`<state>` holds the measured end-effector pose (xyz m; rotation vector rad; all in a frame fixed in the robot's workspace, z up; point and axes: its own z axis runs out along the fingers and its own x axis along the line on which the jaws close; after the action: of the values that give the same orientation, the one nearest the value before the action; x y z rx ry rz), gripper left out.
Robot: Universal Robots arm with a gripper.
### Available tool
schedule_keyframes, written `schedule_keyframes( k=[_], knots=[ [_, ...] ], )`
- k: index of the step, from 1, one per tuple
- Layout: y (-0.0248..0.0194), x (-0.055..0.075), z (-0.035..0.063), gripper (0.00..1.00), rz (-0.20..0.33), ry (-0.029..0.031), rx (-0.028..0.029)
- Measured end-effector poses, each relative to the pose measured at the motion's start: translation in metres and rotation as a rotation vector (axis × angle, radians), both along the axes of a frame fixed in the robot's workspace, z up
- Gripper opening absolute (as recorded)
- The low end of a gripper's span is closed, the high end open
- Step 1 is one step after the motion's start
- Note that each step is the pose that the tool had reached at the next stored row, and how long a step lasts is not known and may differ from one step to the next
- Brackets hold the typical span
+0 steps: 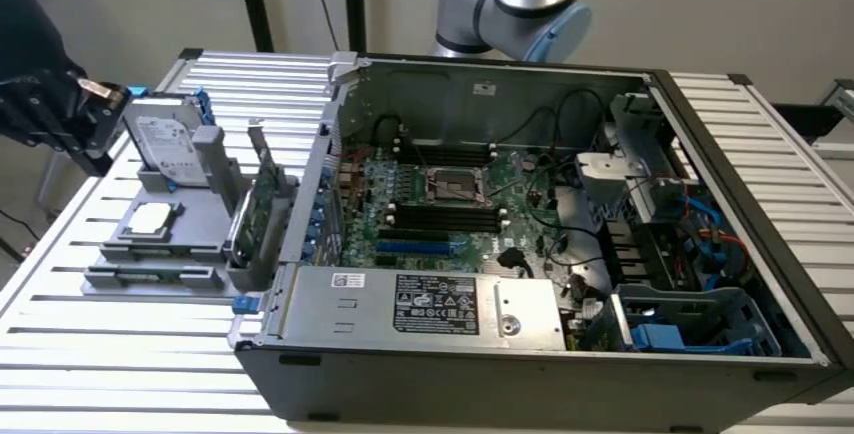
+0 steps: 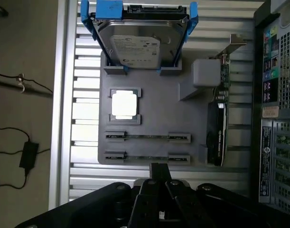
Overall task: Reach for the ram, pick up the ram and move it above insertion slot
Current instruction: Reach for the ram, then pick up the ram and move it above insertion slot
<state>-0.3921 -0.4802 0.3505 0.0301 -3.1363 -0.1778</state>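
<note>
The black two-fingered gripper point(image 2: 159, 168) hangs over the end of a flat grey plastic fixture tray point(image 2: 154, 116), and in the wrist view its fingers look pressed together with nothing between them. The ram point(image 2: 147, 157), a thin, long green circuit-board stick, stands on its edge in a slotted grey holder along that same end of the tray. Of all the parts on the tray it is nearest to the fingertips, yet clearly apart from them. A second holder of the same kind runs parallel just beside it, toward the tray's middle. In the exterior view the ram point(image 1: 151, 274) lies at the tray's point(image 1: 200, 254) near end. The tray rests on a ribbed aluminium bench point(image 1: 120, 364), against the side of an open dark computer case point(image 1: 534, 374) that faces the exterior view's left. Further along the tray sit a square silver processor chip point(image 2: 125, 104), a silver hard drive in a blue carrier point(image 2: 135, 50) at the far end, and a wider green expansion card with a metal bracket point(image 2: 219, 123) standing along the edge nearest the case.
</note>
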Motion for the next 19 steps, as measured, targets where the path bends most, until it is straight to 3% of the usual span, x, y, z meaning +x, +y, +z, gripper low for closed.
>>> schedule_keyframes(
  k=[19],
  knots=[
    [-0.0010, -0.0030, -0.0003, 0.11, 0.000, 0.0000, -0.0014]
  ],
)
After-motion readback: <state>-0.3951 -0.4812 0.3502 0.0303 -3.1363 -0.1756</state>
